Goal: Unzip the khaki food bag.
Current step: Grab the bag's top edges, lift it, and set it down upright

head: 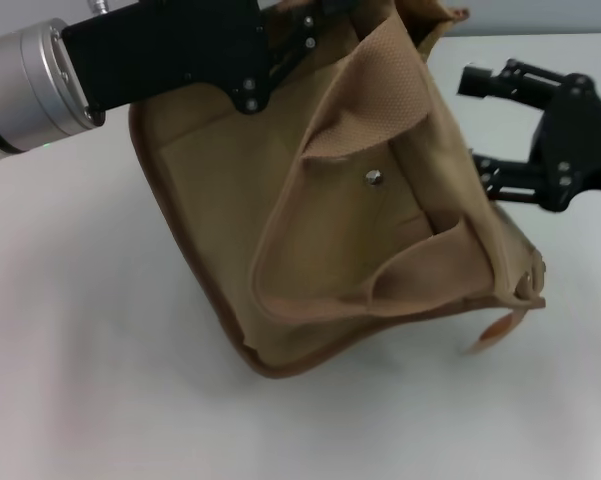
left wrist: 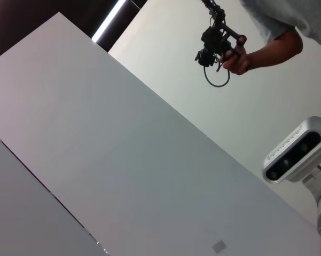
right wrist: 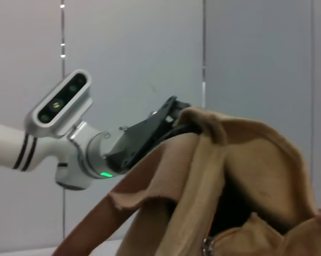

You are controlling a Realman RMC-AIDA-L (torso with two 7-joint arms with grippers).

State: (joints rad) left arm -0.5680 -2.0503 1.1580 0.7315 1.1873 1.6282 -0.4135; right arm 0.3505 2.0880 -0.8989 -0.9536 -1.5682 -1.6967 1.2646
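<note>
Tan canvas, the khaki food bag (head: 320,230) hangs tipped on the white table (head: 100,400), left gripper (head: 310,35) clamped on its top edge; right gripper (head: 485,125), jaws apart beside it, must next find the zipper pull.

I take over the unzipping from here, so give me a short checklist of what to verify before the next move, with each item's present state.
1. Khaki food bag held up: ok, the left end effector is at its top edge and the bag is tilted.
2. Left grip firm: ok, its fingers are closed on the fabric and the bag stays up.
3. Right end effector free: ok, it is open beside the bag, holding nothing.
4. Zipper pull located: cannot tell, only a bit of metal shows low in the right wrist view.
5. Strap handles off the zipper: not ok, one drapes over the front.
</note>
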